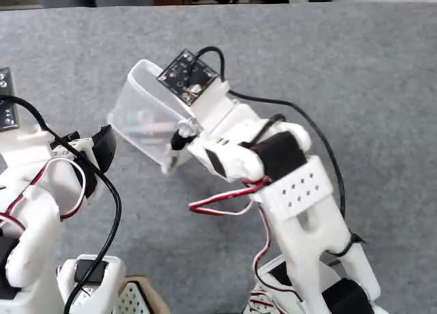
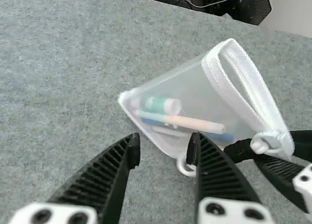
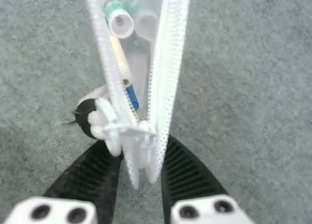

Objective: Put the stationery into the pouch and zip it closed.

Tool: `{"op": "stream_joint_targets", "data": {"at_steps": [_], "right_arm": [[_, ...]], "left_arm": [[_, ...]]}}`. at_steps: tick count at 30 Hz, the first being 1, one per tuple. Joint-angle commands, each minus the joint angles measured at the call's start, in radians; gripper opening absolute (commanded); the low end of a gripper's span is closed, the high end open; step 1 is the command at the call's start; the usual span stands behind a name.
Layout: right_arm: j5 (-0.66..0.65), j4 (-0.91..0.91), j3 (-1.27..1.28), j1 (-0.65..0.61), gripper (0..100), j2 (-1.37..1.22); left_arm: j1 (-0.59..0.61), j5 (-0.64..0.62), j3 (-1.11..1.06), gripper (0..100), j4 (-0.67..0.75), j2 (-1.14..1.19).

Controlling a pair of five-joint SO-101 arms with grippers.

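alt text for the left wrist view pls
A clear pouch holding several pens, zipper open, is pinched at its zipper end by the right claw over a grey table. The left claw hangs open close to the pouch's bottom corner.

One pouch (image 2: 204,95); at least three pens (image 2: 195,121) inside; two arms (image 1: 293,184).

My right end effector (image 3: 139,147) has the pouch (image 1: 145,120) between its fingers at the zipper end. Pens (image 2: 181,121) lie inside the pouch. My left end effector (image 2: 164,145) sits just beside the pouch's opposite end, over the counter (image 1: 355,68).
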State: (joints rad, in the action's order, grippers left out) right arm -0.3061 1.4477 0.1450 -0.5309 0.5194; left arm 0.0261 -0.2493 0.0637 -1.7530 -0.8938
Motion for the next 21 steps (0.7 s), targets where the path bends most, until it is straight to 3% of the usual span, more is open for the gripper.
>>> {"op": "stream_joint_targets", "data": {"at_steps": [1, 8, 21], "right_arm": [[0.012, 0.101, -0.182, 0.021, 1.2, 0.008], [0.012, 0.227, -0.354, 0.020, 1.2, 0.001], [0.049, 0.132, -0.116, -0.072, 1.2, -0.068]], "left_arm": [[-0.005, 0.009, -0.053, 19, -0.008, 0.005], [-0.008, 0.058, -0.206, 19, -0.005, 0.005], [-0.041, 0.080, -0.246, 19, -0.005, -0.006]]}}
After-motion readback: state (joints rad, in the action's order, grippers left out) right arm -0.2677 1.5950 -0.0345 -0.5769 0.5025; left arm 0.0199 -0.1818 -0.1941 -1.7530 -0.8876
